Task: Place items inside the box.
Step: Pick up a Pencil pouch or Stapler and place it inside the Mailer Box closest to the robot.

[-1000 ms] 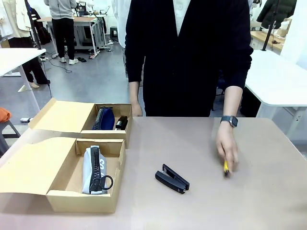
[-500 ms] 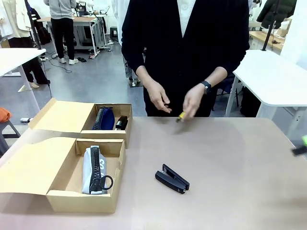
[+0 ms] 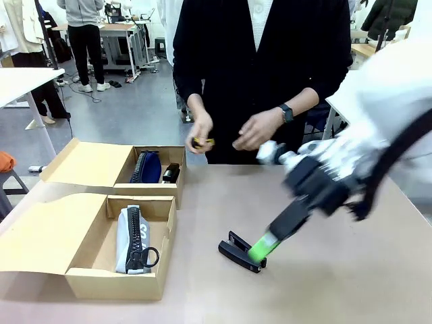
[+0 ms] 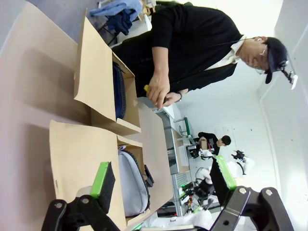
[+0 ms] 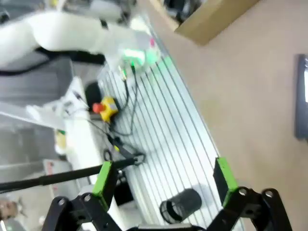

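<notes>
A black stapler (image 3: 230,250) lies on the brown table in front of the person. My right gripper (image 3: 260,249) comes in blurred from the right and is still high above the table, open and empty; in the right wrist view the right gripper (image 5: 163,177) has wide-apart fingers and the stapler (image 5: 302,98) sits at the frame's right edge. The box (image 3: 113,284) stands open at the near left with a light grey zip pouch (image 3: 132,237) inside. The person holds a yellow utility knife (image 3: 202,142) in one hand above the table's far edge. My left gripper (image 4: 162,177) is open and empty, off to the side of the box (image 4: 79,159).
A second open cardboard box (image 3: 156,190) stands behind the first, holding a dark blue pouch (image 3: 146,167) and a black item. The person stands at the far side. The table's right part is bare brown surface.
The person lifted the yellow knife off the table's right side and brought it up to the hands. My right arm swept in from the right toward the stapler.
</notes>
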Action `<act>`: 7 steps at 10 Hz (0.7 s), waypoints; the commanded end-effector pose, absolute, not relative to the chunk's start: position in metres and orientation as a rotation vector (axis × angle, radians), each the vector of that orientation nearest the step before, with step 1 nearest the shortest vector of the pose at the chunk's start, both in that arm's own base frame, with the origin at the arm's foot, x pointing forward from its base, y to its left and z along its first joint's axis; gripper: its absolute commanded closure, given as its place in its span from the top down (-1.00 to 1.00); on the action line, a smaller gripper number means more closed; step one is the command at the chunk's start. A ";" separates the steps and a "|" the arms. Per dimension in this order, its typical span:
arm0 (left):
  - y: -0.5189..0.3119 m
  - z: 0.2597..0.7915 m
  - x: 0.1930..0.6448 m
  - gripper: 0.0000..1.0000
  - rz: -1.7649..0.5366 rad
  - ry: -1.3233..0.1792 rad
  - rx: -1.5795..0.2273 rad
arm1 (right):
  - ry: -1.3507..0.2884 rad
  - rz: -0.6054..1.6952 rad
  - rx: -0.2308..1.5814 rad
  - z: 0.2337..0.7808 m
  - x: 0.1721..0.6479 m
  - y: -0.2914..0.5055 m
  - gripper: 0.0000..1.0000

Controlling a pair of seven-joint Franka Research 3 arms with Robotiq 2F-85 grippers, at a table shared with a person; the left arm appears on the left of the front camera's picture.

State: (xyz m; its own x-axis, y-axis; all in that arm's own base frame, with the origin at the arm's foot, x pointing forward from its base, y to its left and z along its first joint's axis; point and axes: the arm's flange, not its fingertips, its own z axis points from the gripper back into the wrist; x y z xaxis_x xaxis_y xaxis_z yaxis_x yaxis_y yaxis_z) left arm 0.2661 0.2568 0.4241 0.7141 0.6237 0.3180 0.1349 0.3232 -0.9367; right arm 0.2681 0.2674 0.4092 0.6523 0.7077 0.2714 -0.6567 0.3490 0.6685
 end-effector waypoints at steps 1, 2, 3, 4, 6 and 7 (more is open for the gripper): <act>0.256 0.425 0.266 1.00 0.348 -0.775 -1.235 | 0.054 0.946 0.664 0.390 0.308 0.271 1.00; 0.256 0.425 0.266 1.00 0.348 -0.775 -1.235 | 0.069 0.885 0.832 0.409 0.268 0.267 1.00; 0.256 0.425 0.266 1.00 0.348 -0.775 -1.235 | 0.069 0.885 0.832 0.409 0.268 0.267 1.00; 0.256 0.425 0.266 1.00 0.348 -0.775 -1.235 | 0.100 0.947 0.756 0.386 0.276 0.293 1.00; 0.256 0.425 0.266 1.00 0.348 -0.775 -1.235 | 0.064 1.023 0.578 0.369 0.276 0.327 1.00; 0.256 0.425 0.266 1.00 0.348 -0.775 -1.235 | 0.021 1.004 0.485 0.360 0.277 0.339 1.00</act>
State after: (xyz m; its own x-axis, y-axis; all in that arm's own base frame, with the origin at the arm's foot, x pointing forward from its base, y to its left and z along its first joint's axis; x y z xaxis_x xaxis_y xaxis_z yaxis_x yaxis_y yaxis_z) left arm 0.2660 0.2570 0.4244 0.7136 0.6239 0.3186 0.1351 0.3236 -0.9365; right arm 0.2683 0.3170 0.3695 0.5232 0.8204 0.2306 -0.7933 0.3701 0.4834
